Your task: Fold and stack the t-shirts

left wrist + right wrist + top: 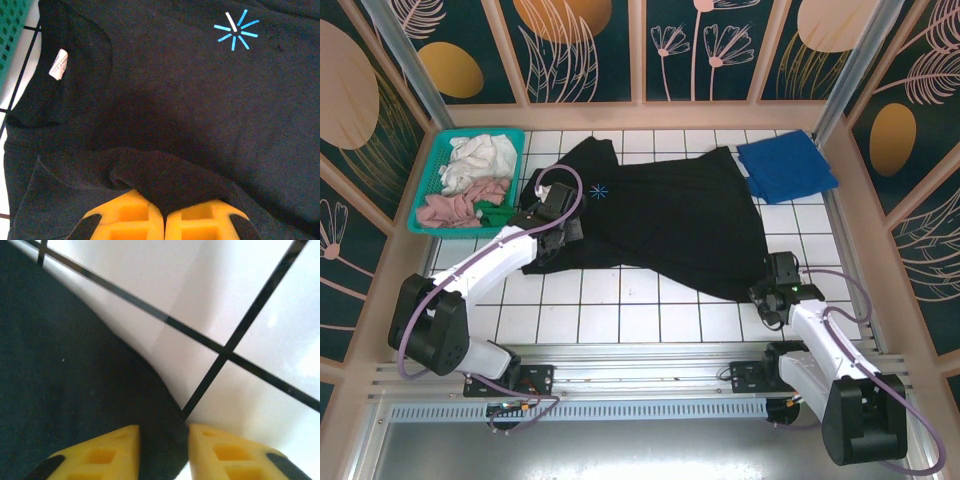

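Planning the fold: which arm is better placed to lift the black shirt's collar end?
Left: left gripper pinches the black t-shirt near its collar; right gripper straddles the far hem.

White glossy shells and chunky black joint housings, that's my left arm (485, 265), and my right arm (825, 335) matches it. Just above the silver aluminium rail (640, 400) sit my black base brackets (525, 380), and a lilac cable (565, 185) loops off each arm. Close up now: my left gripper (162, 220) wears yellow moulded fingers (125, 222) with square recesses and black outer trim. My right gripper (164, 450) has the same yellow.
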